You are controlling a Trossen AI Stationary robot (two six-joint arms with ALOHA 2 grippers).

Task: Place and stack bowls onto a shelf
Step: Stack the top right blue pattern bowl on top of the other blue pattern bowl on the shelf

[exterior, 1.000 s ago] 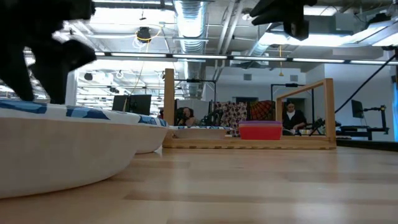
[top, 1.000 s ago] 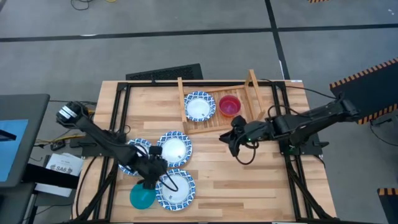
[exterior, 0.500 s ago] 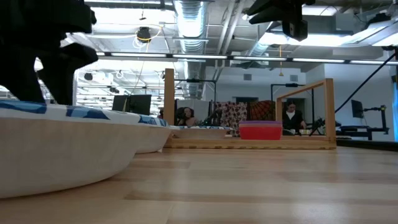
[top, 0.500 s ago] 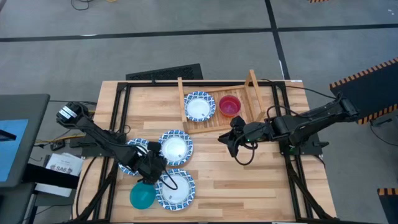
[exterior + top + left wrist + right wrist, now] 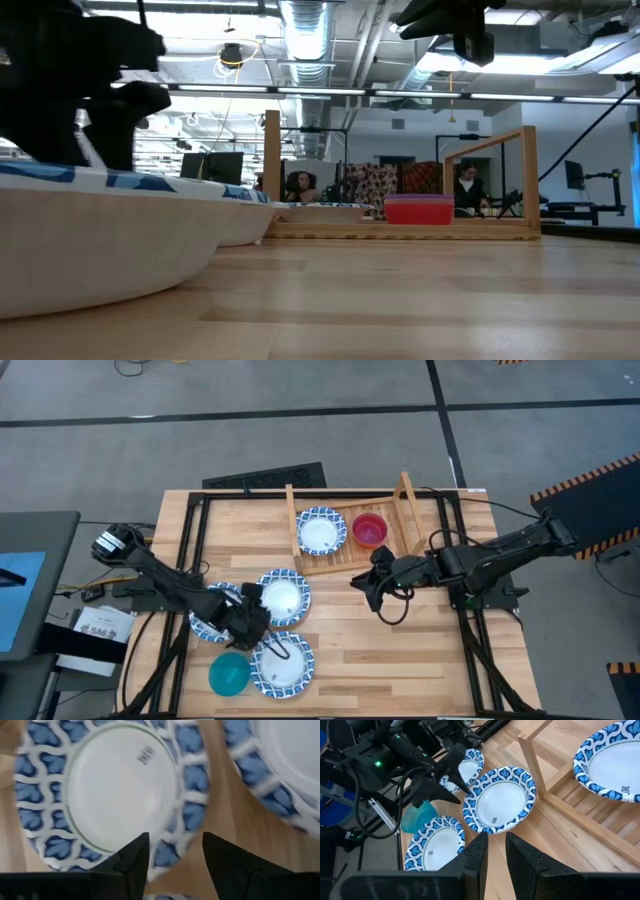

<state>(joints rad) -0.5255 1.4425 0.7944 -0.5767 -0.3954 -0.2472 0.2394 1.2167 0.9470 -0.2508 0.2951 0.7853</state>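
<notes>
Wooden and pale, the shelf (image 5: pixel 352 535) sits at the far middle of the table (image 5: pixel 420 650); its long way runs left to right, with one short board standing up at each end, and it sits a little crooked; on its slats a white bowl with a blue patterned rim (image 5: pixel 320 531) sits open side up, and just beside that is a small red-pink bowl (image 5: pixel 369 529).

Three more blue-rimmed bowls sit near my left side, all open side up and close together; the middle bowl (image 5: pixel 281 598) is nearest the shelf; the left bowl (image 5: pixel 208 622) is partly under my left arm; the front bowl (image 5: pixel 282 665) is nearest the table's front edge; a teal bowl (image 5: pixel 229 674) sits right beside the front bowl.

My left gripper (image 5: pixel 172 865) hangs over the gap between these bowls; its two dark fingers are spread apart and hold nothing.

My right gripper (image 5: pixel 492 852) hangs above the table just in front of the shelf, pointing toward the three bowls; its fingers sit almost together with only a thin gap, and nothing is in them.
</notes>
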